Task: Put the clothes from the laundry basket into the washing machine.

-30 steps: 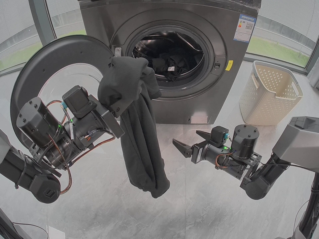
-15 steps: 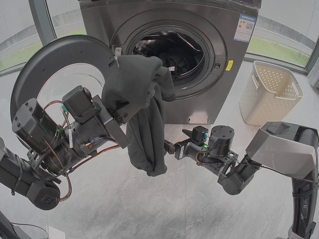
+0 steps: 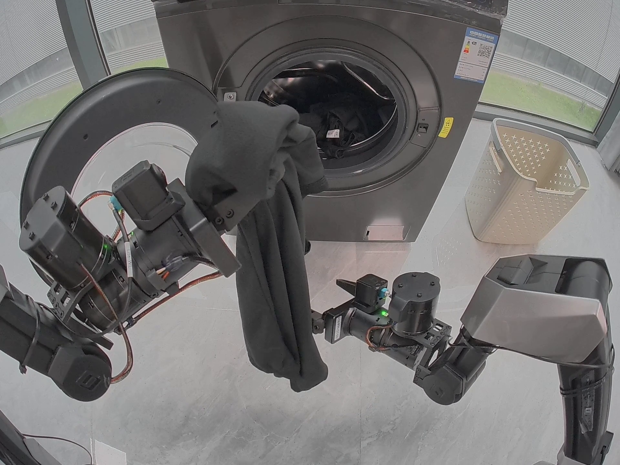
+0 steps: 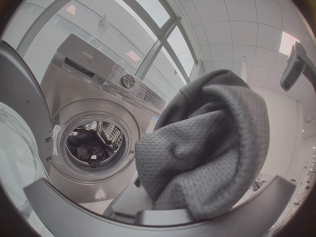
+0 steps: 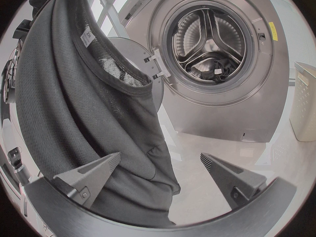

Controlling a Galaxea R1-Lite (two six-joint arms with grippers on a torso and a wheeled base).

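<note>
The left end effector point(image 3: 227, 163) grips a bunched dark grey garment point(image 3: 274, 279) that hangs in front of the open washing machine point(image 3: 400, 182). The right end effector point(image 5: 158, 157), jaws spread, sits at the garment's lower part; the laundry basket point(image 3: 526, 188) stands right of the machine.

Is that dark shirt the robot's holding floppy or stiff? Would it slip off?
Probably very floppy: the dark shirt hangs down in long limp folds. Likely light too, since the mesh near its collar looks thin. It might slide off, because it seems only bunched up at the top.
</note>
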